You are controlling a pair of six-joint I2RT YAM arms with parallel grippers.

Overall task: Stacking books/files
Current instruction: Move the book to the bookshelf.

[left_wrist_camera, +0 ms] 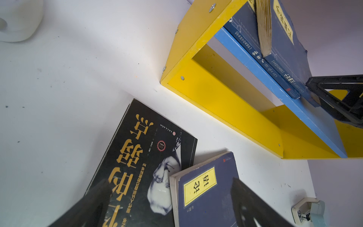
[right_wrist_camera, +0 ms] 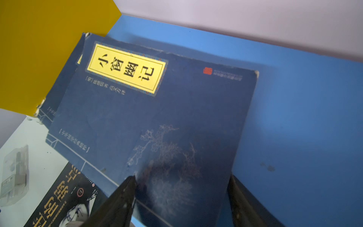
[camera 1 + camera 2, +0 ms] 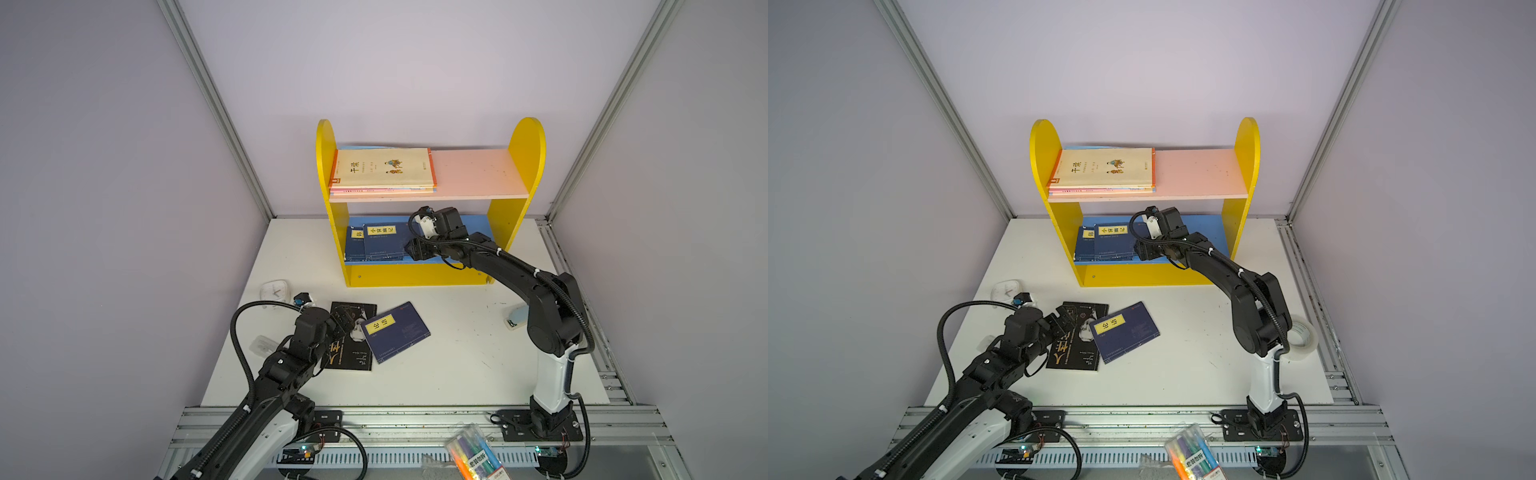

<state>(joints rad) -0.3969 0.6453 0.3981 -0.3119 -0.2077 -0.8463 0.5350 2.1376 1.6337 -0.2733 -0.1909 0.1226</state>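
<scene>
Left hand spread wide above black book; right hand spread over shelved navy book

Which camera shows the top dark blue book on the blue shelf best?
The right wrist view: the dark blue book fills the picture, yellow label clear. Both top views show it small, one end behind the right gripper. The left wrist view shows it slanted and partly cut off.
</scene>
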